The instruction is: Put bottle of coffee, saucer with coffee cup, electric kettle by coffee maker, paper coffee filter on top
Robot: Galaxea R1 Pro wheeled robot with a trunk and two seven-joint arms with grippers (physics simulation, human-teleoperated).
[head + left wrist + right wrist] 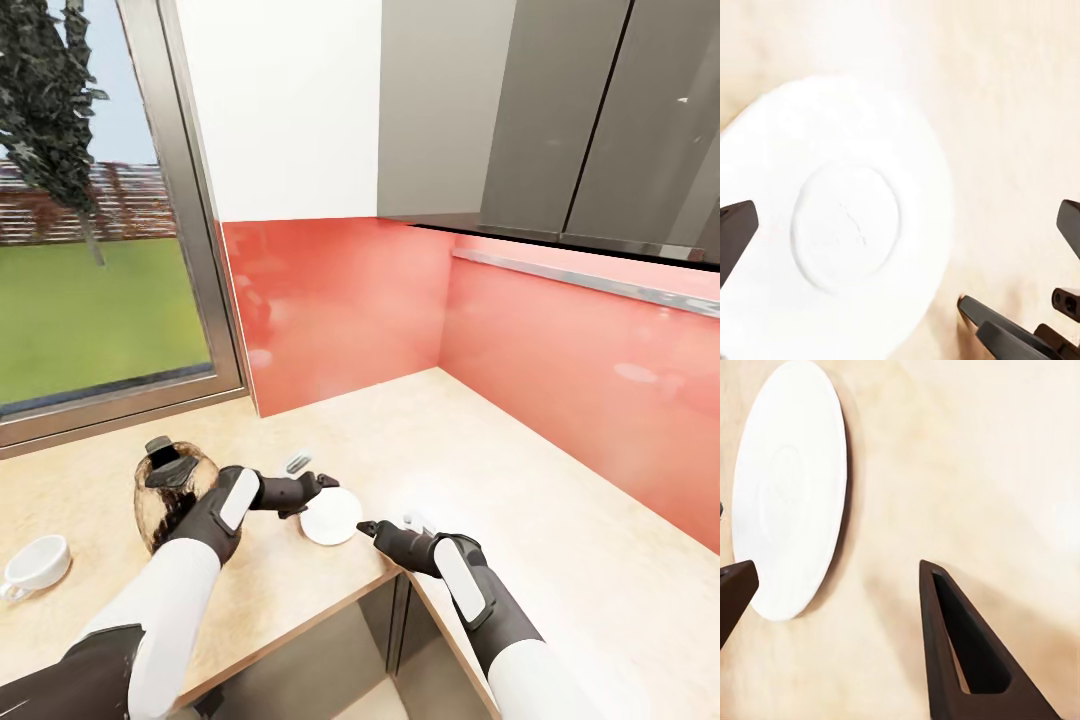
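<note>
Right gripper: spread open, just beside saucer
Left gripper: open over saucer
Kettle: on countertop

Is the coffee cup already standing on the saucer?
No: in the head view the coffee cup stands on the kitchen countertop far to the left, apart from the saucer, whose top is bare.
</note>
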